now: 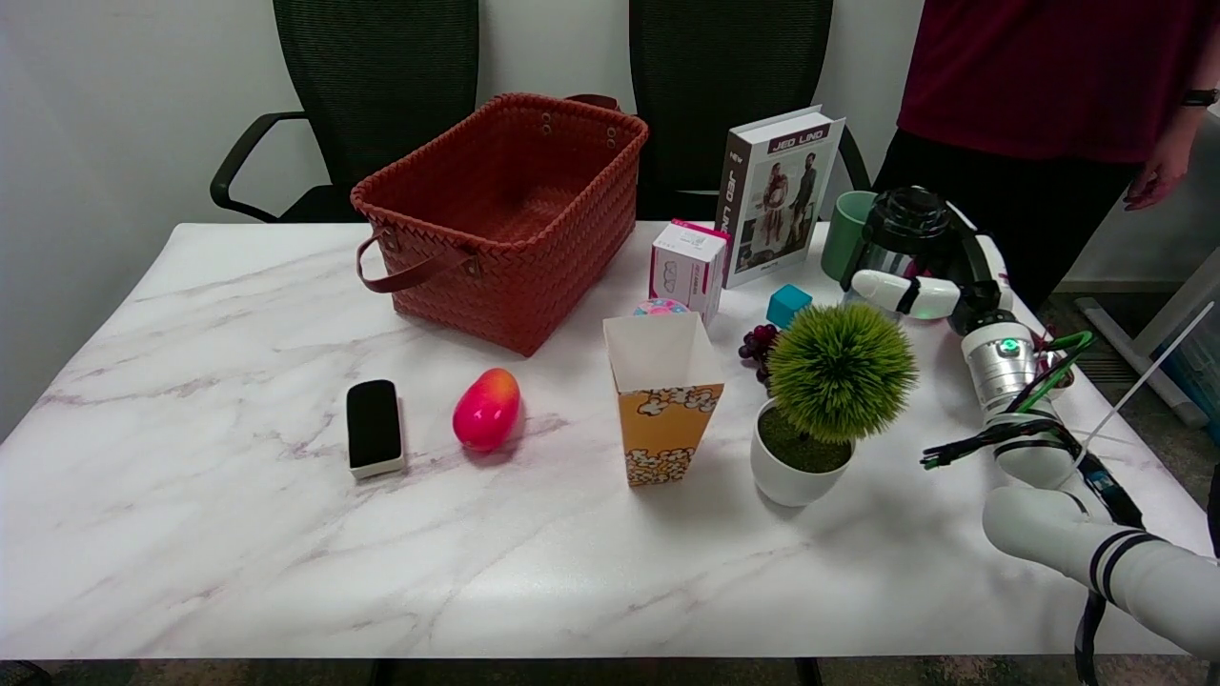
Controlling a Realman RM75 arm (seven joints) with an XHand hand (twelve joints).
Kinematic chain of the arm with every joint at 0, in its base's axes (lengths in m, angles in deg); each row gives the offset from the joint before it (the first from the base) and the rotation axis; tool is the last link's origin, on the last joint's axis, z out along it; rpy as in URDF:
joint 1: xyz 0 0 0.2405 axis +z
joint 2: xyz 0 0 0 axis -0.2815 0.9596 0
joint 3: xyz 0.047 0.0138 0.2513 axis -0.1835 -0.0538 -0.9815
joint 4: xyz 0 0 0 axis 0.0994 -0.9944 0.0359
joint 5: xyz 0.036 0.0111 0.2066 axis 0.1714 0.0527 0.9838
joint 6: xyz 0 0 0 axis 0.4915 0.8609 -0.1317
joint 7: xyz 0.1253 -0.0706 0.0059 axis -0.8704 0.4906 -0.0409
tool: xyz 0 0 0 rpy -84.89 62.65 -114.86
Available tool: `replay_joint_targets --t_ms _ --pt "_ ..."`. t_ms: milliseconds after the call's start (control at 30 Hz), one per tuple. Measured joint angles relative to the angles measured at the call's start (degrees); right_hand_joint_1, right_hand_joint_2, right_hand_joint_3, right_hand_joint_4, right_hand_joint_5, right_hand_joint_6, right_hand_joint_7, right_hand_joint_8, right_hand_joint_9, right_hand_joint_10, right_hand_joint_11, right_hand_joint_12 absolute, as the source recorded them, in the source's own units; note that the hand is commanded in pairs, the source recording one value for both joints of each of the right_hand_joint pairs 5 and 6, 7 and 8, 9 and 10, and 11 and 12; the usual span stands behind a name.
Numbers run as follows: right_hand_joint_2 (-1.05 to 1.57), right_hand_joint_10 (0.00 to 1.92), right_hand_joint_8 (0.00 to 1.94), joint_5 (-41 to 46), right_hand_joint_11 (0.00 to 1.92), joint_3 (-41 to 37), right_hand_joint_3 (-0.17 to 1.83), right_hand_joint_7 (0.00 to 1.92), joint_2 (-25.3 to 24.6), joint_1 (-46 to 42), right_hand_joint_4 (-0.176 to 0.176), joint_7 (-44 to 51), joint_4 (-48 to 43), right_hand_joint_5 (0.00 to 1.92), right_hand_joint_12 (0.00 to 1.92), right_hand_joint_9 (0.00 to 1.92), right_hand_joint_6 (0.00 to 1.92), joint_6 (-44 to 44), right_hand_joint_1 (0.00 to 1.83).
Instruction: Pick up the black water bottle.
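An office-like room: black mesh office chairs (376, 86) behind a marble-patterned table (238, 534), plain white wall.

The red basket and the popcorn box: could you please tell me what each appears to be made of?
The red basket looks woven from leather-like or plastic strips, matte, with a plaited pattern. The popcorn box appears to be thin printed cardboard, with crisp folded edges.
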Motion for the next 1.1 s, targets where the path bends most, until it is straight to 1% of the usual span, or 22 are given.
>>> replay_joint_targets --t_ms 200,333,433,500,700,933,1100 --pt "0.30 0.53 0.58 -0.40 0.43 0.00 0.78 0.58 -0.01 0.15 0.000 0.00 -0.04 0.55 0.43 0.53 0.55 0.00 1.34" --pt "0.44 0.53 0.68 -0.53 0.47 -0.06 0.81 0.68 -0.01 0.23 0.000 0.00 -0.13 0.62 0.47 0.53 0.62 0.00 1.35" --pt "0.52 0.54 0.73 -0.65 0.62 -0.13 0.81 0.73 -0.02 0.27 0.000 0.00 -0.18 0.67 0.62 0.54 0.67 0.00 1.35" --pt "0.54 0.54 0.76 -0.70 0.68 -0.17 0.82 0.76 -0.01 0.31 0.000 0.00 -0.22 0.70 0.68 0.54 0.70 0.00 1.36" --pt "0.56 0.55 0.83 -0.86 0.73 -0.26 0.84 0.83 -0.01 0.41 0.000 -0.01 -0.26 0.78 0.73 0.55 0.78 0.00 1.34" --pt "0.59 0.58 0.89 -0.84 0.76 -0.41 0.83 0.89 -0.01 0.49 0.000 -0.14 -0.32 0.81 0.76 0.58 0.81 0.25 1.33" --pt "0.70 0.70 0.94 -0.84 0.82 -0.62 0.78 0.94 -0.01 0.57 0.000 -0.21 -0.57 0.83 0.82 0.70 0.83 0.74 1.33"
